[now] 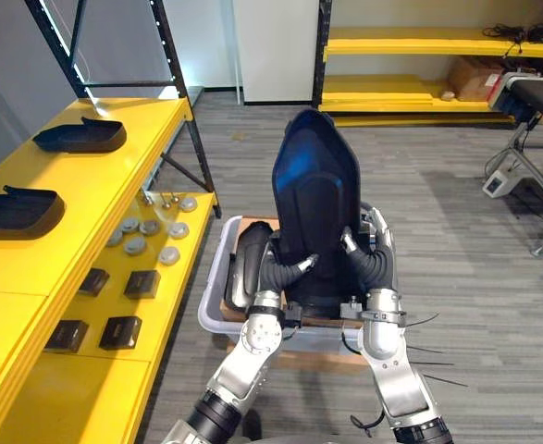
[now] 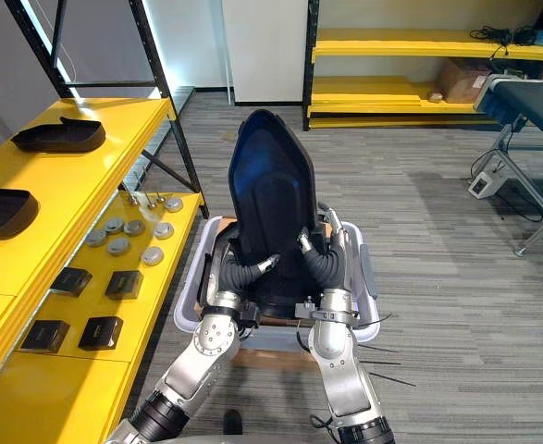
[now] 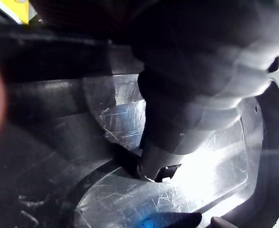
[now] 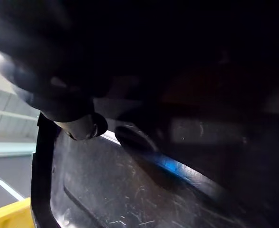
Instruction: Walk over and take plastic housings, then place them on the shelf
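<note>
The housing (image 1: 313, 185) is a tall, glossy black shell, rounded at the top and broader lower down, with a bluish sheen on its upper left. Up close in the wrist views its surface is finely scratched. It stands upright, held in both hands above the bin (image 1: 208, 301), a pale tub on the floor just beside the shelf's lower board (image 1: 174, 310).

The left hand (image 1: 280, 271) grips the housing's lower left side, its thumb curled across the front face. The right hand (image 1: 368, 261) grips the lower right side, thumb on the front and fingers (image 1: 379, 225) running up the right edge.

There are four housings in all:
- One is the held housing.
- A second housing (image 1: 248, 264) lies against the left side of the bin, under the left hand.
- Two shelf housings lie flat on the yellow top board (image 1: 95, 190). One (image 1: 80, 136) is near the board's far end. The other (image 1: 17, 211) is at its left edge, nearer the robot.

The lower board carries seven grey discs (image 1: 148, 227) in a loose cluster near its far end. Closer in are four black boxes (image 1: 141, 283), set two by two.

A second yellow rack (image 1: 419, 44) stands across the grey floor at the back.
</note>
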